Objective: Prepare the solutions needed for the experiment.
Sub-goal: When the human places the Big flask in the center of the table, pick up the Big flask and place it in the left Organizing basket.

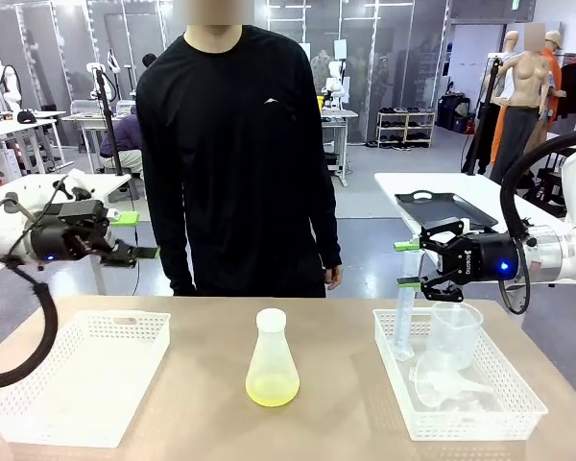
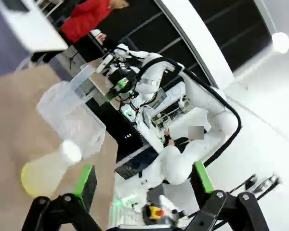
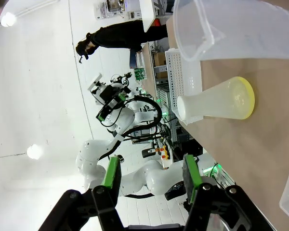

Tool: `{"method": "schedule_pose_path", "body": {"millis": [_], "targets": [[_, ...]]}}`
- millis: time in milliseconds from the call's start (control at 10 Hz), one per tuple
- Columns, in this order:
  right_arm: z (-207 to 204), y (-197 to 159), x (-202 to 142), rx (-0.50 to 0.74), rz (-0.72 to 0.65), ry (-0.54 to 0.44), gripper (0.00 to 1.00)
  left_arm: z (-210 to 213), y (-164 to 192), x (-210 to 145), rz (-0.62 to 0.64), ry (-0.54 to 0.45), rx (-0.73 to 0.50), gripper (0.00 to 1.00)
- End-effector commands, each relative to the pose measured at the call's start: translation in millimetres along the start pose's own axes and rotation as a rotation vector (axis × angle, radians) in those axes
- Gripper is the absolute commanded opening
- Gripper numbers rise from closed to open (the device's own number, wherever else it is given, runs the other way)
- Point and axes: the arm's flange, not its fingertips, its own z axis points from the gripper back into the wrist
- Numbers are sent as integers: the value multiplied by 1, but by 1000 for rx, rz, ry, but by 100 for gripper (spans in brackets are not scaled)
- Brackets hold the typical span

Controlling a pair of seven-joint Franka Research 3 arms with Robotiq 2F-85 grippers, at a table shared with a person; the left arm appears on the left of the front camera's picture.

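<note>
flasks: one flask (image 1: 272, 351) is seen, stood upright on the table (image 1: 346, 427) between the baskets.
baskets: two white baskets are counted, the left basket (image 1: 38, 408) and the right basket (image 1: 485, 423).
the solutions: the solutions (image 1: 272, 389) are found as a thin yellow-green layer at the bottom of the flask.
right basket: one tall tube (image 1: 404, 322) and one beaker (image 1: 456, 331) are kept upright in it.
hard to see: more clear pieces are laid low in the right basket, and they cannot be told apart.
left gripper: the left gripper (image 1: 134, 237) is held above the table's left side, spread wide, with nothing between its fingers.
right gripper: the right gripper (image 1: 408, 264) is held by the tube's top, partly spread, with nothing gripped. whether the tube is touched cannot be told.
people: one person (image 1: 235, 144) in black is seen at the far side.
</note>
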Motion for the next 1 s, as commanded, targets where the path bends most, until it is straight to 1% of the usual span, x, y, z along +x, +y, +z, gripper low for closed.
{"method": "schedule_pose_path", "body": {"millis": [0, 100, 200, 300, 700, 800, 900], "targets": [[1, 1, 0, -3, 0, 0, 66, -24, 15, 4, -193, 25, -32, 100], [1, 1, 0, -3, 0, 0, 66, -36, 24, 9, -203, 27, -9, 100], [1, 1, 0, -3, 0, 0, 66, -44, 30, 12, -203, 55, -6, 100], [1, 1, 0, -3, 0, 0, 66, -30, 4, 4, -175, 33, -31, 100], [1, 1, 0, -3, 0, 0, 66, -30, 4, 4, -175, 33, -31, 100], [1, 1, 0, -3, 0, 0, 66, -31, 12, 6, -194, 34, -23, 100], [1, 1, 0, -3, 0, 0, 66, -47, 21, 19, -376, 17, -50, 100]]}}
